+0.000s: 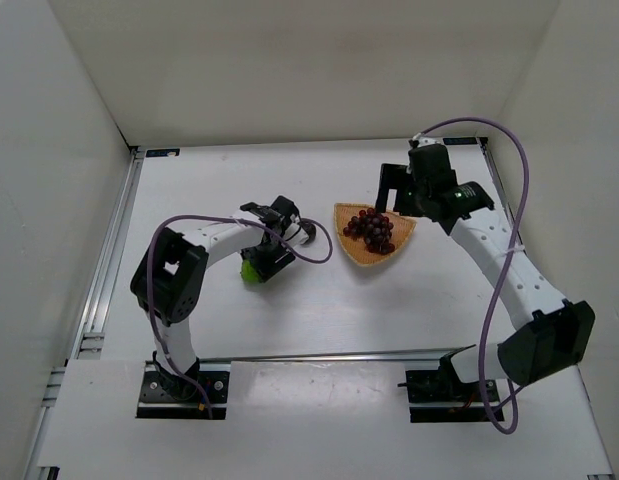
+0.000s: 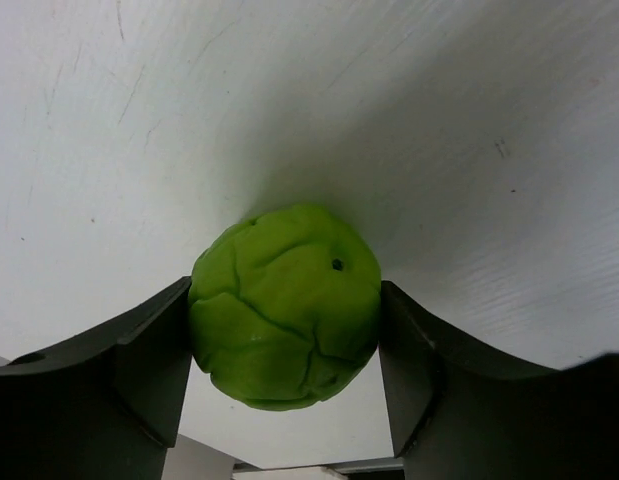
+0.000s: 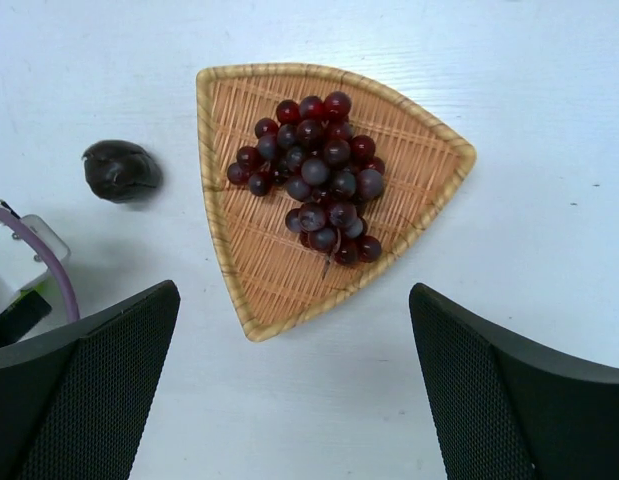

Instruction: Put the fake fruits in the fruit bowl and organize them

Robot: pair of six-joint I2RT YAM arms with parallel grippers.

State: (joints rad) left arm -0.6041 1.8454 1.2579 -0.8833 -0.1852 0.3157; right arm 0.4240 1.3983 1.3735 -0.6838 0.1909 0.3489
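My left gripper [image 1: 261,262] is shut on the lime-green round fruit [image 2: 285,305], low at the table surface, left of the fruit bowl; the fruit also shows in the top view [image 1: 251,271]. The fruit bowl [image 3: 259,265] is a tan woven wicker basket, seen in the top view [image 1: 361,255] at mid-table. The dark red-purple grape bunch [image 3: 319,175] lies inside it [image 1: 372,228]. The smaller dark purple-black fruit [image 3: 121,170] lies on the table just outside the bowl's straight side. My right gripper [image 3: 292,340] is open and empty, above the bowl's far edge [image 1: 391,198].
The left arm's white wrist and purple cable [image 3: 39,262] lie close to the dark fruit. White walls enclose the table on three sides, and a metal rail [image 1: 107,260] runs along the left edge.
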